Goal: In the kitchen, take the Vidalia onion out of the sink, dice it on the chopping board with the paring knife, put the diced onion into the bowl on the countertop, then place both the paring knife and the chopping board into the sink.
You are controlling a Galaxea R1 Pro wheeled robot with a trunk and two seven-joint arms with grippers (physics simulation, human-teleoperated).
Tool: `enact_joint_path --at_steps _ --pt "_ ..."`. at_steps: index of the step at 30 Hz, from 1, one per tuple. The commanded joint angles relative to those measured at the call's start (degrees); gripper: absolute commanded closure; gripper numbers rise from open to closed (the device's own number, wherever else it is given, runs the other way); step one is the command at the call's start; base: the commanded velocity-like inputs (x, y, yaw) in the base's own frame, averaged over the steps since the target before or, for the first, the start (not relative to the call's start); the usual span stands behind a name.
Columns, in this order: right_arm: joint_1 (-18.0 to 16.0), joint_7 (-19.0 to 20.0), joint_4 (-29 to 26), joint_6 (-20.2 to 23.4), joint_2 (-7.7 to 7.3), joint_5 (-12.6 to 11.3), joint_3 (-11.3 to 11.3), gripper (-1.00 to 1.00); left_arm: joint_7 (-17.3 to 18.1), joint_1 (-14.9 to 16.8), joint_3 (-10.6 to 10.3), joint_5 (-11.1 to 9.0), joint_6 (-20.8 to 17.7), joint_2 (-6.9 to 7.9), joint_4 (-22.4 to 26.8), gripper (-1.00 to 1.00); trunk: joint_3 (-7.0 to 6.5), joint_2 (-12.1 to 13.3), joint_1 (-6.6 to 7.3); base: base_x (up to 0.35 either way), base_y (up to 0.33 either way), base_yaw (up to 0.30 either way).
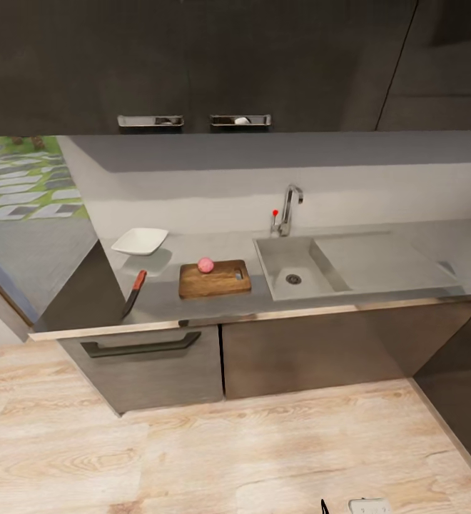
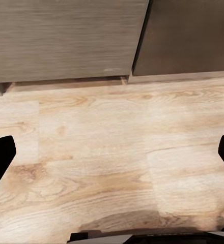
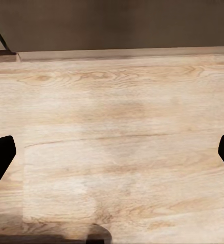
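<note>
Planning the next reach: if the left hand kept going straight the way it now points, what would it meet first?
Most likely the wooden floor: the left hand, fingers wide apart, points down at bare planks, with the cabinet fronts farther ahead. Depth is hard to judge.

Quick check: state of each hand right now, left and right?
Left hand: open, holding nothing, over the wooden floor.
Right hand: open, holding nothing, also over the floor.

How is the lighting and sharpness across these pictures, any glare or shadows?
Head view: soft, slightly blurry render; the countertop shows a dull sheen and the bowl casts a faint shadow. Both wrist views: evenly lit wooden floor, dark shadow at the near edge.
</note>
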State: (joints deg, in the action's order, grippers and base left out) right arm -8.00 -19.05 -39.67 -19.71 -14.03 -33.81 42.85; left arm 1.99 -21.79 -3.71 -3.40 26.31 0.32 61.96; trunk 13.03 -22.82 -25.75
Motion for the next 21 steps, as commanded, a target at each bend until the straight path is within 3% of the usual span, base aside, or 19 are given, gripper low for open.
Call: enact_joint_path --at_steps 1,21 --pt "-0.1 -0.4 -0.1 -0.3 -0.08 -0.6 0.5 -1.00 0.2 0.0 -0.1 -0.3 0.1 0.03 0.0 -1.00 0.00 -0.1 -0.04 0.000 0.000 0.000" --pt "-0.1 -0.4 -0.1 -0.3 -0.06 -0.6 0.5 -1.00 0.2 0.0 -0.1 -0.3 0.1 0.03 0.1 -1.00 -1.83 -0.1 -0.04 0.000 0.000 0.000"
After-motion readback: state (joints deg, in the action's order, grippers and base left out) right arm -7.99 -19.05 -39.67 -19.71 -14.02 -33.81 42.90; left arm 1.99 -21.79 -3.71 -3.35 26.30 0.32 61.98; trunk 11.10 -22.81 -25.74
